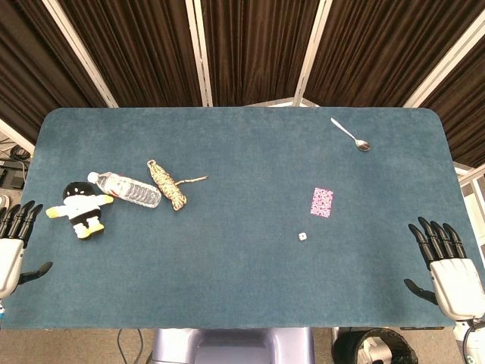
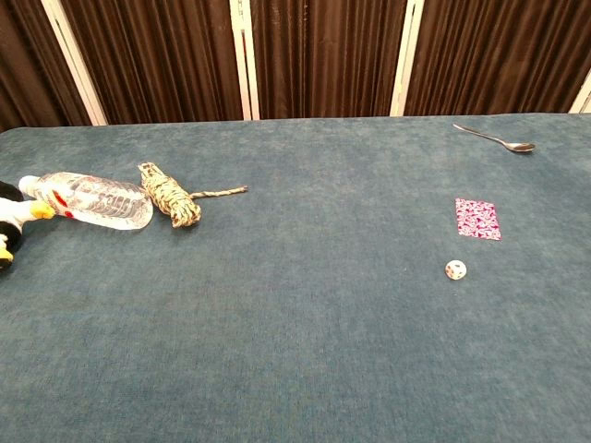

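My left hand [image 1: 14, 246] hovers at the table's left front edge, fingers spread, holding nothing; nearest it lies a black, white and yellow plush toy [image 1: 82, 208]. My right hand [image 1: 447, 269] is at the right front edge, also spread and empty. Neither hand shows in the chest view. A clear plastic bottle [image 1: 127, 189] lies on its side beside the toy, and a bundle of patterned rope [image 1: 168, 184] lies just right of it. A pink patterned card [image 1: 322, 202], a small white die [image 1: 301, 236] and a metal spoon [image 1: 351, 134] lie on the right half.
The table [image 1: 242, 288] is covered in blue-green cloth. Dark curtains with white frames stand behind it. The chest view shows the bottle [image 2: 92, 199], rope [image 2: 171, 195], card [image 2: 477, 219], die [image 2: 455, 269], spoon [image 2: 499, 139] and the toy's edge [image 2: 11, 221].
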Motion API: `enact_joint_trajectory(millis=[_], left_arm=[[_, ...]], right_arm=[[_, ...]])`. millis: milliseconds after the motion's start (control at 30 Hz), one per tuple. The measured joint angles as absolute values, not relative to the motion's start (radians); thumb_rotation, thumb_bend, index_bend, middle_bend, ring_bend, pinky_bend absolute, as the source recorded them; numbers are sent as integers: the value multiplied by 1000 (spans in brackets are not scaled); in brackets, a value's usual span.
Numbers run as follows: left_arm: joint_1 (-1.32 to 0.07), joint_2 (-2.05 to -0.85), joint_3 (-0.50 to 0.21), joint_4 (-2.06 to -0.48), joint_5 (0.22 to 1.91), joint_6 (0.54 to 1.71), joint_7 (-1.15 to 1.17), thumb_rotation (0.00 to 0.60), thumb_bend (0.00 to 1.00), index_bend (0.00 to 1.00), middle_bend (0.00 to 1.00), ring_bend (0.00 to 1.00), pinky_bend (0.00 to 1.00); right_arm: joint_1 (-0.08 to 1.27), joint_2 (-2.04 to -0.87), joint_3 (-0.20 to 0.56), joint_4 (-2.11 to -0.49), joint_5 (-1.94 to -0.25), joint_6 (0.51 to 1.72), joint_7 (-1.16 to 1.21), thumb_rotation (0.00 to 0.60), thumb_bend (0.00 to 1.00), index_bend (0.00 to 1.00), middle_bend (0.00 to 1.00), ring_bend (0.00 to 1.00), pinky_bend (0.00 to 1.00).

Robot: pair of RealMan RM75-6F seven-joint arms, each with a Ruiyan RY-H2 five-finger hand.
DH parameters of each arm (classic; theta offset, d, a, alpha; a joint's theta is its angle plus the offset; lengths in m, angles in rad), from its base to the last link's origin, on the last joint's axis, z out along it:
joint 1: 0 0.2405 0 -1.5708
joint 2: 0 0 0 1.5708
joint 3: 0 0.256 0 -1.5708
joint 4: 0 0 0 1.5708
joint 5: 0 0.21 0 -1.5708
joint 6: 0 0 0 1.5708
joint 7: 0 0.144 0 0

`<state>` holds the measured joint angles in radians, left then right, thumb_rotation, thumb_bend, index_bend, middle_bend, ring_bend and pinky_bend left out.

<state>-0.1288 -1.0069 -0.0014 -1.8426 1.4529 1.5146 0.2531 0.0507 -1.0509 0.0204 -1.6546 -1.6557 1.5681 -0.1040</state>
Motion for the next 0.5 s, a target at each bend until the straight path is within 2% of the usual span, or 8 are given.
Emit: enact_joint_trajectory(millis=[233,300,333,367,400,433,467,500], left_arm=[[-126,-1014,-5,-1827,1471,1515,246,600,0,0,0,0,0],[-128,-1016,-8,-1829,1469,1511,251,600,0,0,0,0,0],[-129,-1017,-10,-1830,1468,1509,252,600,0,0,0,0,0],[-131,-1018,-13,-1830,1465,1506,255,600,0,0,0,0,0],[-132,-1019,-15,-1830,1462,1503,257,600,0,0,0,0,0],[-135,-1020,-17,-1830,1458,1499,259,600,0,0,0,0,0],[-138,-1022,-21,-1830,1451,1492,263,600,0,0,0,0,0],[-141,-1024,-23,-1828,1446,1487,266,600,0,0,0,0,0]], right_arm=[[58,-1050,17,-1652,-1655,1548,-99,600,0,0,0,0,0],[66,-1051,16,-1650,-1653,1528,-97,600,62,0,63,25,2],[71,-1052,16,-1649,-1651,1517,-96,600,157,0,187,130,54],[80,-1054,16,-1648,-1648,1498,-96,600,294,0,347,291,190],[89,-1057,17,-1647,-1647,1481,-96,600,400,0,452,419,318],[100,-1059,19,-1646,-1645,1463,-98,600,568,0,565,578,537],[116,-1063,21,-1644,-1643,1436,-101,600,710,0,631,671,708],[129,-1067,22,-1642,-1642,1413,-103,600,783,0,658,706,788]])
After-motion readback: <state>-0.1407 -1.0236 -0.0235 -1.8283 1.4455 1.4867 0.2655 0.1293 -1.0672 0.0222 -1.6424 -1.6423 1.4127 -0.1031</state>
